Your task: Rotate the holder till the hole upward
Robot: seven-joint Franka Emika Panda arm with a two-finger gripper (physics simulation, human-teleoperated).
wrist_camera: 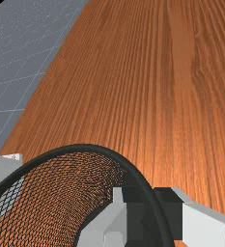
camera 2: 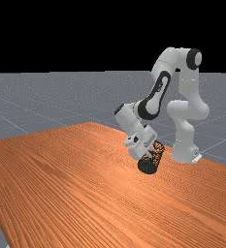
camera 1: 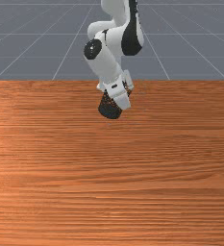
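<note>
"So, where have you got the holder [camera 2: 147, 167]?"

"By my gripper [camera 2: 150, 153], on the arm's side of the table [camera 2: 80, 184]. It's a black mesh cup, and the far view has it below my hand and just beside it, with the foot of my arm [camera 2: 184, 149] near, to the far view's right."

"And your grip on it?"

"Narrow, pinching its wall. In the wrist view one finger [wrist_camera: 138, 219] is inside the cup and the other [wrist_camera: 169, 212] outside, their dark pads close on the mesh from both sides. The round rim [wrist_camera: 80, 148] passes across them."

"Which way does the hole face?"

"Upward, but on a slant. In the far view the mouth tips up and toward that view's right, while the solid dark bottom sits lower, toward its left. I'd call it leaning, neither flat on its side nor upright."

"Does the bottom touch the wood?"

"It's right down by it, but I can't tell whether it touches."

"What about the front view?"

"There the dark bottom is nearer the camera, and the mesh slants back behind my hand, toward the front view's right."
</note>
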